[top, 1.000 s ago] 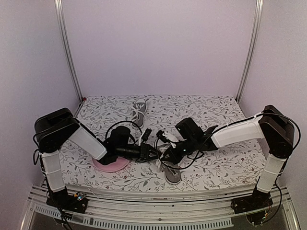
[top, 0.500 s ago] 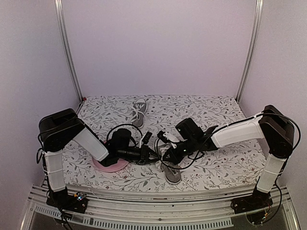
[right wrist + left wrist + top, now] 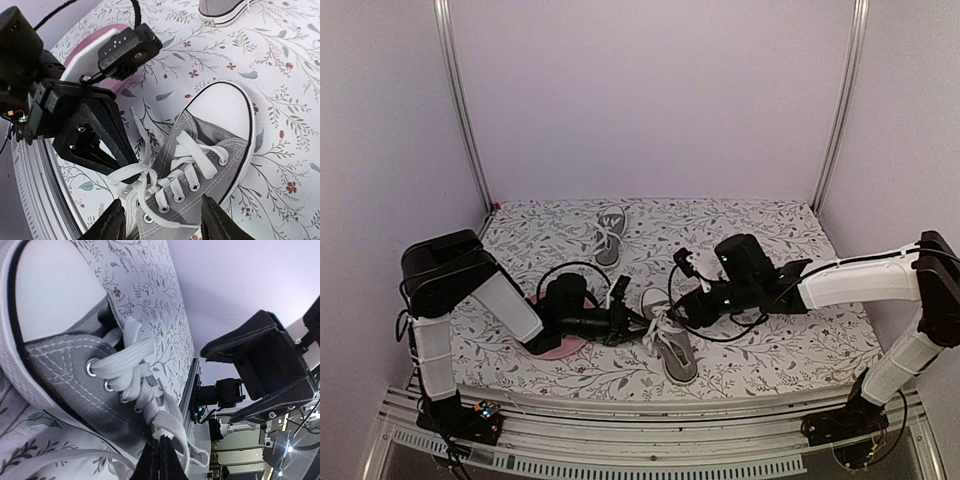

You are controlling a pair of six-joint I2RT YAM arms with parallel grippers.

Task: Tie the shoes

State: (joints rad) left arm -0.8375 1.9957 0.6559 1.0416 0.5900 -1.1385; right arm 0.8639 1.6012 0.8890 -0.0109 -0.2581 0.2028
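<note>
There, left gripper (image 3: 637, 325) clamped on a lace (image 3: 150, 401) of the near shoe (image 3: 672, 348), right gripper (image 3: 162, 221) spread open just above it, far shoe (image 3: 609, 233) well apart behind.

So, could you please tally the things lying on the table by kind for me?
Grey sneakers: 2
Pink plate: 1
Total: 3
</note>
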